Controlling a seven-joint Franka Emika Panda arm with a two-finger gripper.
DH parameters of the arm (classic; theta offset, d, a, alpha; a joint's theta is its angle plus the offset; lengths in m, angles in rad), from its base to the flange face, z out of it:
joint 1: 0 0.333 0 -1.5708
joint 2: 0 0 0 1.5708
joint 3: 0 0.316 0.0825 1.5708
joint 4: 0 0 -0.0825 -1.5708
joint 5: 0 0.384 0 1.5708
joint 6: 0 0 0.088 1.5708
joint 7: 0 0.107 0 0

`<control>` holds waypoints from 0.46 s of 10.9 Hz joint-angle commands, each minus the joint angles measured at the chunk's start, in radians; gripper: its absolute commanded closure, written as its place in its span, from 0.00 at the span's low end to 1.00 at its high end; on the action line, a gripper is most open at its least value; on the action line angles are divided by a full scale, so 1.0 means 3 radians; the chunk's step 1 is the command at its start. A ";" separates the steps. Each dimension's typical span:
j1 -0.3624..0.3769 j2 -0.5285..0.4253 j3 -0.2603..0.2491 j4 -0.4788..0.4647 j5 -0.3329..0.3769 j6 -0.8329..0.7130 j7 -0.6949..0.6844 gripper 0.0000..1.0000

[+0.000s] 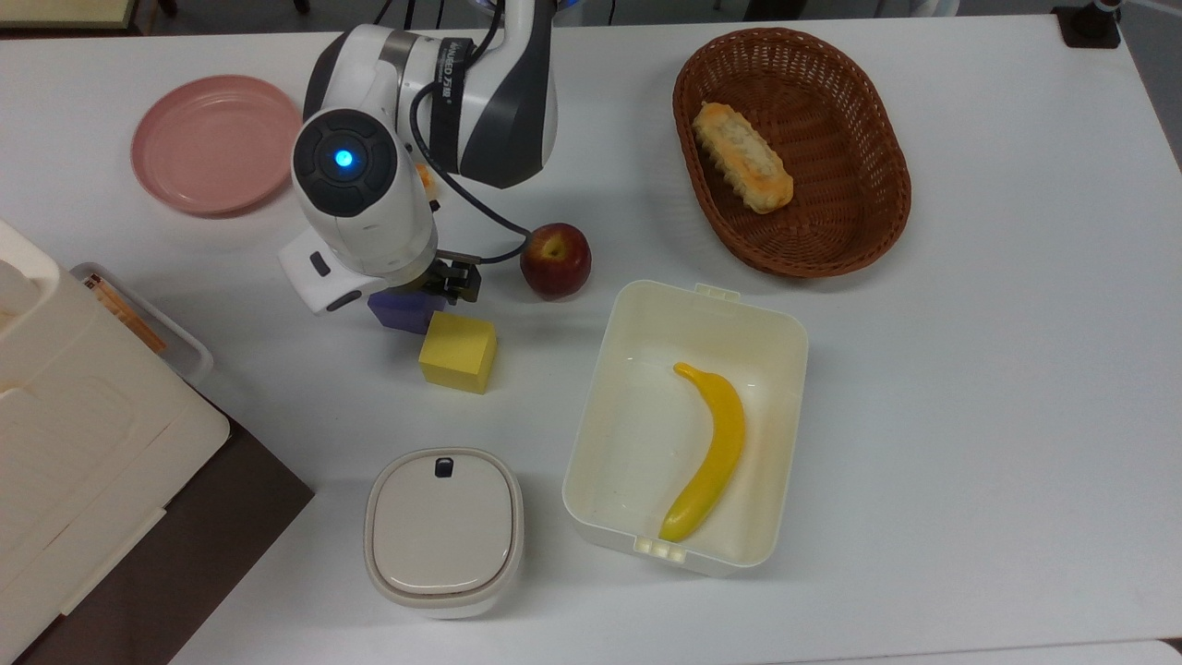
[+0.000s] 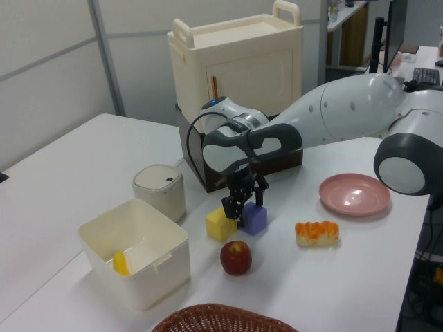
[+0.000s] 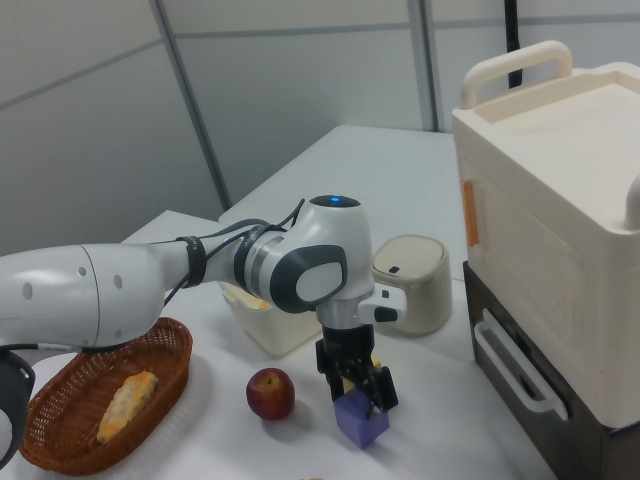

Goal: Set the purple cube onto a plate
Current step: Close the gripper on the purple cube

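Going from the top view's left across the white worktop (image 1: pixel 970 369): the pale pink plate (image 1: pixel 214 144) lies near the far left corner, bare. Well apart from it, toward the top view's right, the purple cube (image 1: pixel 399 312) sits on the worktop, its corner touching or just beside the yellow cube (image 1: pixel 457 351). The claw (image 2: pixel 243 205) is down over the purple cube with a finger on either side of it; whether the fingers press its faces cannot be told. Next comes a red apple (image 1: pixel 555 259), near the cubes. Then an open cream box (image 1: pixel 776 342) holds a banana (image 1: pixel 711 451), with a lidded cream container (image 1: pixel 442 530) in front of the cubes. At the right, a brown wicker basket (image 1: pixel 854 222) carries a bread roll (image 1: pixel 743 157).
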 commanded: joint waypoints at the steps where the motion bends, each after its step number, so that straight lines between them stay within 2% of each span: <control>1: 0.0002 -0.0031 -0.0004 -0.0072 -0.0119 0.0097 0.0038 0.02; 5: -0.0029 -0.0036 -0.0004 -0.0057 -0.0196 0.0092 0.0033 0.00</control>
